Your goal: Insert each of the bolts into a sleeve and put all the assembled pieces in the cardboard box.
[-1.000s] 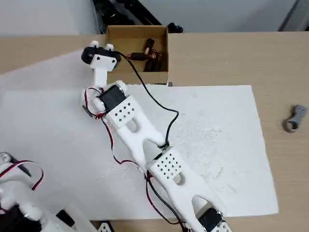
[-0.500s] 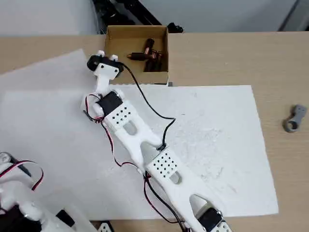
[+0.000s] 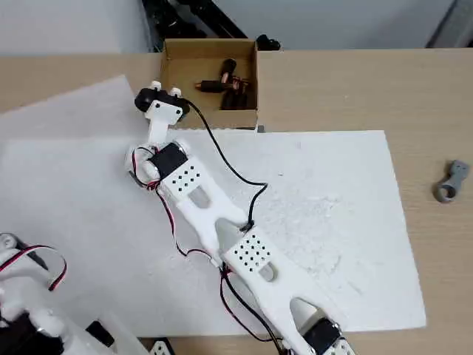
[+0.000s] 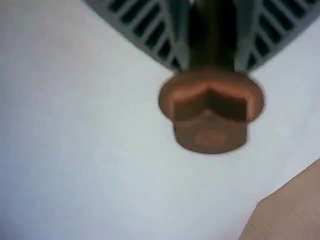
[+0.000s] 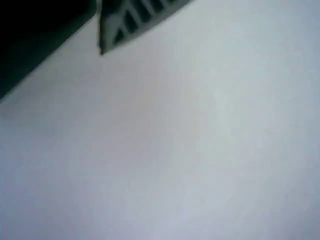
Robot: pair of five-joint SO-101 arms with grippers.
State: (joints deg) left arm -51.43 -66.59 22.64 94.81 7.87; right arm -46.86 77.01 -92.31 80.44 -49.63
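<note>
Outstretched arm's gripper [image 3: 159, 102] drew back from the box [image 3: 222, 118]; can't tell its grip. Left gripper [image 4: 212, 60] clamps a bolt [image 4: 210, 115]; next, needs a sleeve.

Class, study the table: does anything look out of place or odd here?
A small grey part lies alone on the bare table at the right, off the paper and far from the box. The paper also looks scuffed near its middle.
</note>
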